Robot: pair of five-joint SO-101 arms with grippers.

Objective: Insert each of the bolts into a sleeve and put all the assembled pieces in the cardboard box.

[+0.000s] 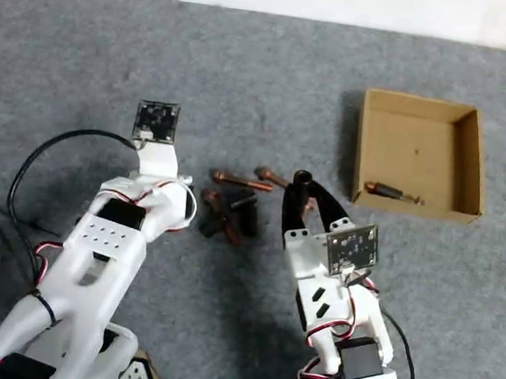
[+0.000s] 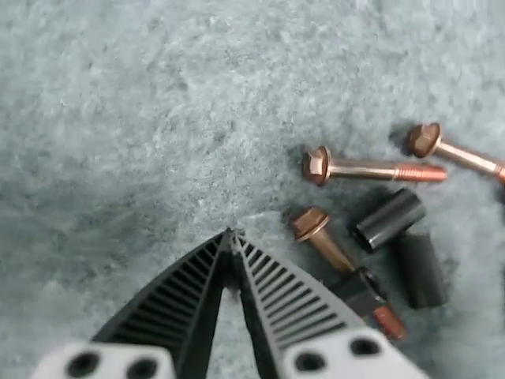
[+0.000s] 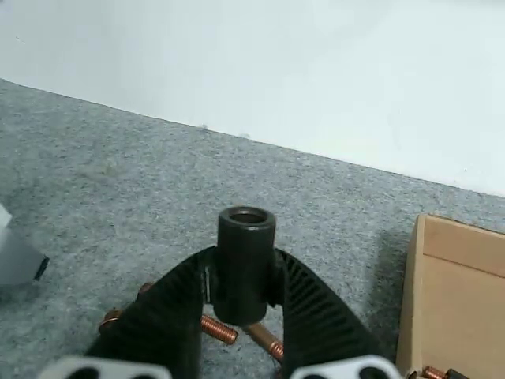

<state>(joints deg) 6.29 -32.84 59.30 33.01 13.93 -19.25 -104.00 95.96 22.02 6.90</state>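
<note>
My right gripper [image 3: 245, 304] is shut on an upright black sleeve [image 3: 246, 257], held above the carpet just right of the loose parts [image 1: 310, 202]. My left gripper [image 2: 231, 239] is shut on nothing, its tips above the carpet beside the parts. Close to it lie two bare copper bolts [image 2: 371, 170] [image 2: 442, 148], two loose black sleeves [image 2: 388, 219] [image 2: 422, 270], and a third bolt [image 2: 319, 233] with a third sleeve [image 2: 359, 288] lying across it. The cardboard box [image 1: 426, 117] stands at the right with one assembled piece [image 1: 394, 192] inside.
Grey carpet covers the whole table, with free room around the cluster of parts [image 1: 234, 201] and in front of the box. A white wall [image 3: 316, 63] rises at the table's far edge. A black cable [image 1: 36, 164] loops left of the left arm.
</note>
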